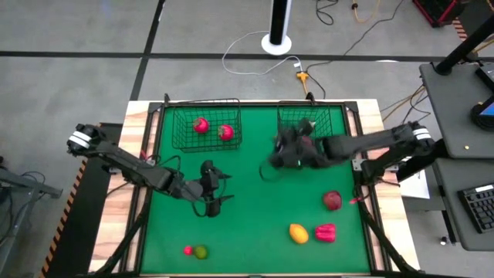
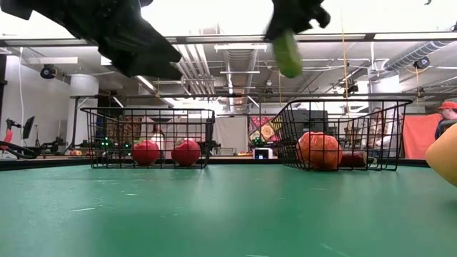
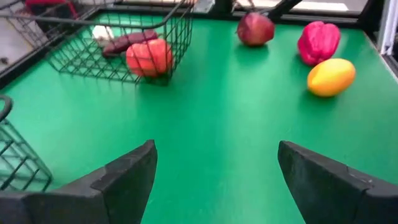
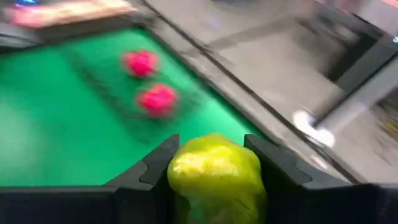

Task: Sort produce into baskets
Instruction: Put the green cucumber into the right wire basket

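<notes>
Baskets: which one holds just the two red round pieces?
The left basket, on the left arm's side, holds only two red round pieces. The right basket sits under the right arm.

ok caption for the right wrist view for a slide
Right gripper shut on a yellow-green oblong piece, two red round pieces blurred in the left basket beyond.

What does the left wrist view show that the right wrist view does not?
Only the left wrist view: the open left gripper holding nothing, the right basket with an orange piece, and the mango, red pepper and dark red fruit on the mat.
Only the right wrist view: the right gripper shut on the yellow-green piece, and two red fruits.
Both: the green mat.
</notes>
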Tool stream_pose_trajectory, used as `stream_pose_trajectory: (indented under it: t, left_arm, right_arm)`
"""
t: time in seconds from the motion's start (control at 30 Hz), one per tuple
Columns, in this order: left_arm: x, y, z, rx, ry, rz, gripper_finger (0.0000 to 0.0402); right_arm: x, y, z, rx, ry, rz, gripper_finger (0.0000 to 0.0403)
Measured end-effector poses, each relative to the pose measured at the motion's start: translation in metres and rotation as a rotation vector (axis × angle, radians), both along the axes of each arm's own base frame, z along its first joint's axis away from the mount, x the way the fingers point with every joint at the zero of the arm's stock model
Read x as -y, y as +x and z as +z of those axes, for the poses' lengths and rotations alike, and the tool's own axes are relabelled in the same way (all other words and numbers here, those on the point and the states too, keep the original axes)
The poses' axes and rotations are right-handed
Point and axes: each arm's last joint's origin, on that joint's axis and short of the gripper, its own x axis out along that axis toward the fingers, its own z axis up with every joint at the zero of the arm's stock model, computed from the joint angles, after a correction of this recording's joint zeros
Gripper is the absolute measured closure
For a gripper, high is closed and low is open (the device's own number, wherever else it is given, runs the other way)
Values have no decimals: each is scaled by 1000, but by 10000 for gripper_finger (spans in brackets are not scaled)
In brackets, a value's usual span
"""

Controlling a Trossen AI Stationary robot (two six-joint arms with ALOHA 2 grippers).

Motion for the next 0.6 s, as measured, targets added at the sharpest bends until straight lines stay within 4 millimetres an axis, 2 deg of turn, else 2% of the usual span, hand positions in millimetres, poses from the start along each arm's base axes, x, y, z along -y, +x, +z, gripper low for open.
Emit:
stream_pose_trajectory:
  t: [0.17, 0.33, 0.47, 0.6]
  left_arm:
    - [1, 3, 9, -4, -11, 8, 86]
    - [2, 5, 14, 9, -15, 7, 86]
    - [3, 5, 13, 9, -20, 8, 86]
    - [2, 5, 12, 5, -20, 9, 86]
  right_arm:
    - [48, -24, 6, -90, 87, -262, 247]
    - [84, -35, -16, -158, 236, -372, 233]
    - [99, -39, -39, -228, 304, -407, 234]
    - [103, -42, -53, -269, 312, -427, 232]
